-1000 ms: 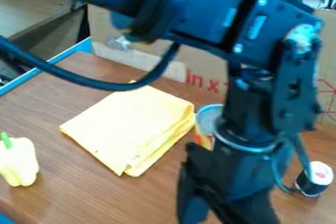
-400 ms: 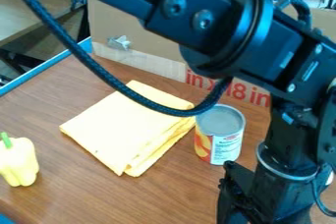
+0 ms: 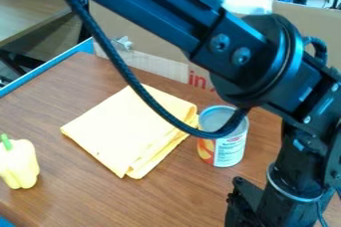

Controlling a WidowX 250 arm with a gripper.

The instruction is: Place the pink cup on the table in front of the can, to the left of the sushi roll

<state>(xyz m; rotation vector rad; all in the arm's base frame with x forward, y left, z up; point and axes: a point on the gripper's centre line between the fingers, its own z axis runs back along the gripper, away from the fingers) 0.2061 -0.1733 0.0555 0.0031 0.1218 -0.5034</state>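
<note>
Metal can with a white-and-orange label stands upright on the brown wood-grain counter, to the left of my black end effector and farther back than it. I am apart from the can, with bare counter between us at the near right of the scene. I cannot tell whether I am open, closed or gripping something. My black arm slants from the far edge down to the right, and its black braided cable loops across the upper part of the can from where the camera looks, hiding some of its grey round top.

Just left of the can lies a folded yellow cloth, flat on the counter, its layered folds facing the near right. Whether its edge touches the can, I cannot tell. Well apart from me, at the near left, is a pale yellow pepper with a green stem, upright on the counter.

Behind the cloth and can, along the far side, rises a brown cardboard panel with red print. A blue edge strip borders the counter at the far left.
</note>
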